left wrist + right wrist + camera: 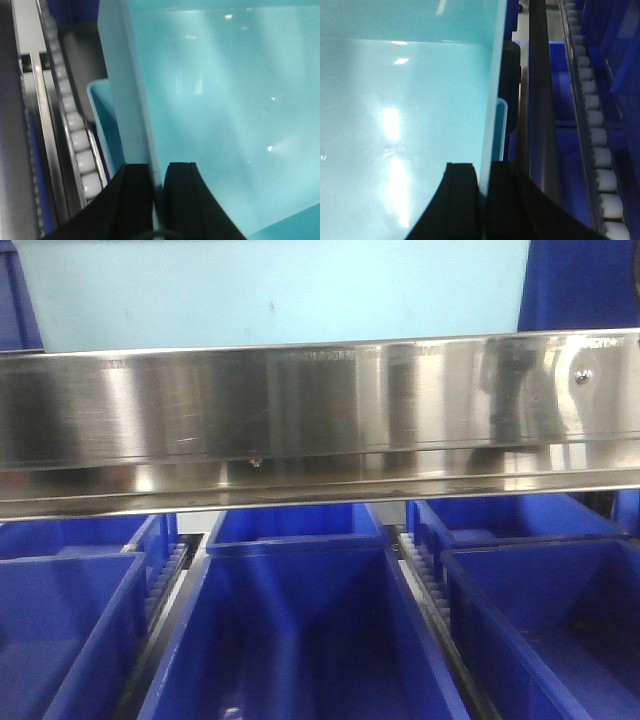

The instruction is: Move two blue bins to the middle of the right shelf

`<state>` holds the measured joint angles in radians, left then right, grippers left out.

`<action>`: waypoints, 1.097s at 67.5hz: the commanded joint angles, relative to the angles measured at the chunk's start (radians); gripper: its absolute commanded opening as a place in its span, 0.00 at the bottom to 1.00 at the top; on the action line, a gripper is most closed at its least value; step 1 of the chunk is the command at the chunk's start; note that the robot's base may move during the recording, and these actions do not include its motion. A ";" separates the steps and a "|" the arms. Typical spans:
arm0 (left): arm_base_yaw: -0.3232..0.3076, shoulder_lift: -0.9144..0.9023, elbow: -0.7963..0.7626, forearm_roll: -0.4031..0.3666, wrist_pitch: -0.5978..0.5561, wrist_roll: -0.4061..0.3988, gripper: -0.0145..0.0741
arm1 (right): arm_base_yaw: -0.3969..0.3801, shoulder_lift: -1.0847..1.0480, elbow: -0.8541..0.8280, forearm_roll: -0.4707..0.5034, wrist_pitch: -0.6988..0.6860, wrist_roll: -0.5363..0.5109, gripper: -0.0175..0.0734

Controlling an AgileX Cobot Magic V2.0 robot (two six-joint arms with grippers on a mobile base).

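left fingers [134,200] and right fingers [462,200] are clamped on opposite walls of the light-blue plastic bin [225,100] | a wall sits between each pair | bin is best kept level, arms moved together

The steel shelf rail [320,410] hides the lower part of the light blue bin [280,295], and the bin's top runs out of frame. The dark blue bins [300,640] below are cut off at the bottom edge. The left hand [157,169] and right hand [483,167] show only their fingers. The rollers [80,145] are blurred.
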<state>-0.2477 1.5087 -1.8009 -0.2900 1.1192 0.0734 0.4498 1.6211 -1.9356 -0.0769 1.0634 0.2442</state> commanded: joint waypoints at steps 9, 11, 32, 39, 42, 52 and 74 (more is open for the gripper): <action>-0.009 -0.020 -0.010 -0.034 0.060 0.000 0.04 | 0.000 -0.005 -0.008 -0.001 0.000 -0.019 0.02; -0.009 -0.020 -0.010 -0.032 0.069 -0.003 0.04 | 0.000 -0.005 -0.008 -0.001 0.006 -0.021 0.02; -0.009 -0.020 -0.010 -0.012 0.095 -0.006 0.13 | 0.000 0.002 -0.008 -0.001 0.028 -0.024 0.19; -0.009 -0.020 -0.010 -0.012 0.095 -0.006 0.34 | 0.000 0.002 -0.008 -0.001 0.031 -0.024 0.47; -0.009 -0.020 -0.010 -0.012 0.095 -0.006 0.46 | 0.000 0.000 -0.008 -0.001 0.033 -0.024 0.58; -0.009 -0.020 -0.010 -0.012 0.095 -0.006 0.75 | 0.000 -0.013 -0.008 -0.001 0.033 -0.024 0.80; -0.009 -0.020 -0.007 0.070 0.102 -0.049 0.83 | 0.000 -0.044 -0.004 -0.001 0.085 -0.039 0.81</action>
<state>-0.2523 1.5022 -1.8026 -0.2620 1.2249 0.0592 0.4498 1.5833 -1.9356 -0.0708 1.1393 0.2255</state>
